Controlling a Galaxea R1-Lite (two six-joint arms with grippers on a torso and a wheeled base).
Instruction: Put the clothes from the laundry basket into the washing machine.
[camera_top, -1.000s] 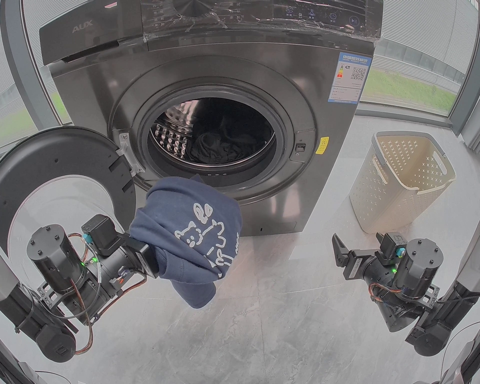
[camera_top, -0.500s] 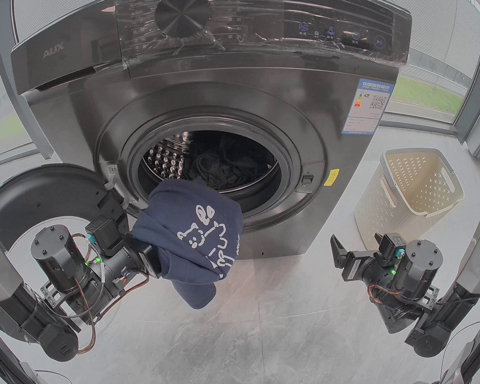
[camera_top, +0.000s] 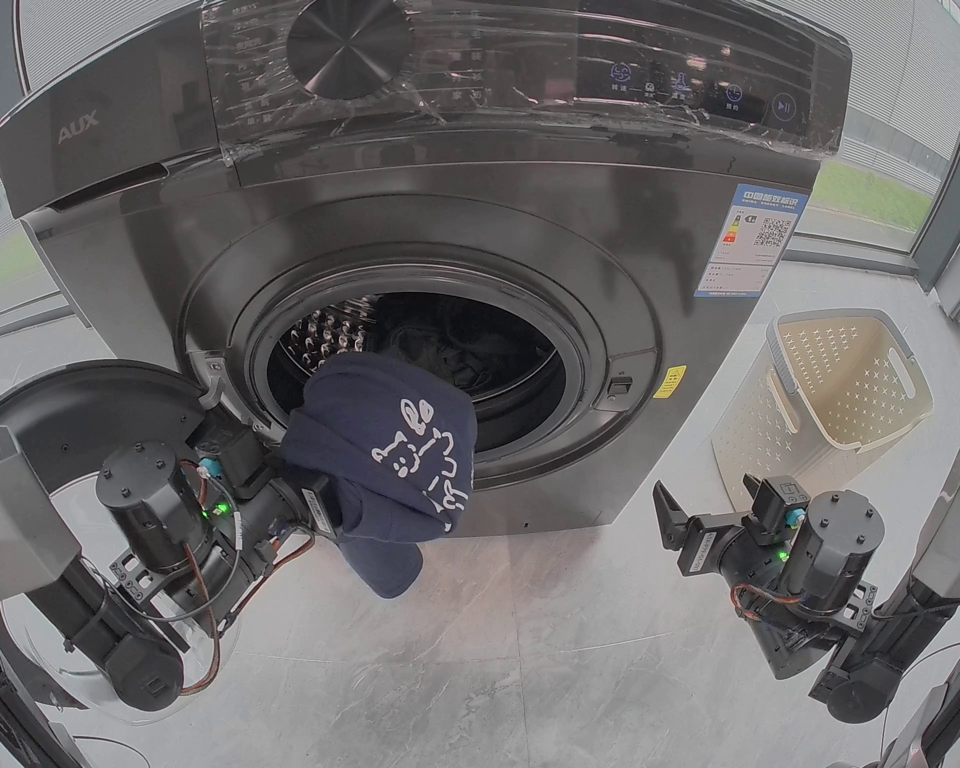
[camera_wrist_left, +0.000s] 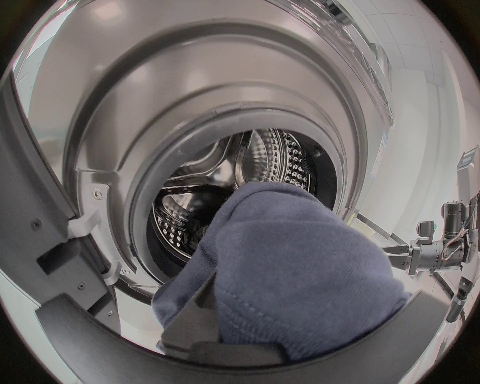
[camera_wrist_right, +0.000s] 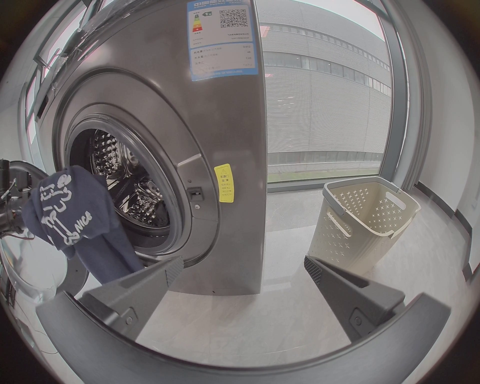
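My left gripper (camera_top: 325, 505) is shut on a navy garment with a white cartoon print (camera_top: 385, 450), held at the lower left rim of the washing machine's round opening (camera_top: 420, 365). The cloth (camera_wrist_left: 295, 270) drapes over the gripper and hides its fingers; a fold hangs down below it. Dark clothes (camera_top: 470, 345) lie inside the drum. The cream laundry basket (camera_top: 850, 385) stands on the floor to the right of the machine and looks empty. My right gripper (camera_top: 680, 520) hangs open low over the floor, between machine and basket, with nothing in it (camera_wrist_right: 240, 290).
The washer door (camera_top: 90, 420) is swung open to the left, just behind my left arm. Grey tiled floor (camera_top: 560, 640) spreads in front of the machine. A glass wall stands behind the basket and a plain solid wall to its right.
The head view has closed in on the machine. My left gripper has carried the navy garment forward to the opening's rim. The right arm has held its pose.
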